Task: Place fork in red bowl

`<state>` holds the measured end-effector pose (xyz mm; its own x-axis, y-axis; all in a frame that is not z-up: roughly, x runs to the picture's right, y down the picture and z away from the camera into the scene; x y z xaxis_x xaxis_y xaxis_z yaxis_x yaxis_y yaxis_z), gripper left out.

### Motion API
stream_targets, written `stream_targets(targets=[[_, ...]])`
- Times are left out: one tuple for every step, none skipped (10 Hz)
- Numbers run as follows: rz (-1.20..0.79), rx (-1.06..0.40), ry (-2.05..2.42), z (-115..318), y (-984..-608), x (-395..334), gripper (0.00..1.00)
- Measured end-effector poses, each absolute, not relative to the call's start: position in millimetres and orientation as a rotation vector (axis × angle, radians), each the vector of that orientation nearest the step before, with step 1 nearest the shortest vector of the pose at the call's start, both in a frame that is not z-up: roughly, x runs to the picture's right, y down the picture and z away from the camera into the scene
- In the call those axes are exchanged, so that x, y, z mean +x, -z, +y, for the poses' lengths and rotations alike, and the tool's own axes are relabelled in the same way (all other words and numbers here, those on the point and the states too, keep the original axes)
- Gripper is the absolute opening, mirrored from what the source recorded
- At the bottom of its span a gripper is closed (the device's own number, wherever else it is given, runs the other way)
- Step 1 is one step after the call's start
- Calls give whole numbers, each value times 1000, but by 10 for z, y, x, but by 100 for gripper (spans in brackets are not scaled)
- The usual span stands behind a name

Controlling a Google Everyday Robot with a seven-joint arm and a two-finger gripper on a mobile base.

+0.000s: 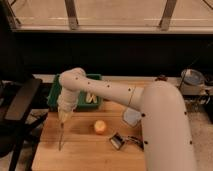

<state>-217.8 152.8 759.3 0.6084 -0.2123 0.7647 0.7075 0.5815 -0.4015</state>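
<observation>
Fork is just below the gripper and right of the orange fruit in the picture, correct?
Not quite. The camera view shows the fork just below the gripper, but left of the orange fruit, not right of it.

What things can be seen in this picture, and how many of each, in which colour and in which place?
table: one, light wood, lower part of the view
fork: one, silvery, slim, near the table's left edge, directly below the gripper
green bin: one, back left of the table, something pale yellow inside
round object: one, orange-yellow, middle of the table
small object: one, black and silver, right of and in front of the round object
chair: one, black, left of the table
grey bowl: one, far right, behind the table
red bowl: none visible
arm: one, white, reaching from lower right to the left
gripper: one, above the fork
</observation>
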Motion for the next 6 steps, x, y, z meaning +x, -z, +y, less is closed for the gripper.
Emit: stream_targets(targets=[[-745,-739,598,1478,-7520,-2165,0],[-752,-721,594,1450,-7489,-2141,0],[-757,-693,585,1388,-7421,-2083,0],[-756,-665,579,1323,-7339,-2022,0],[-750,-632,566,1235,-7238,-1930,0],[-739,-593,549,1129,-7118,-1796,0]])
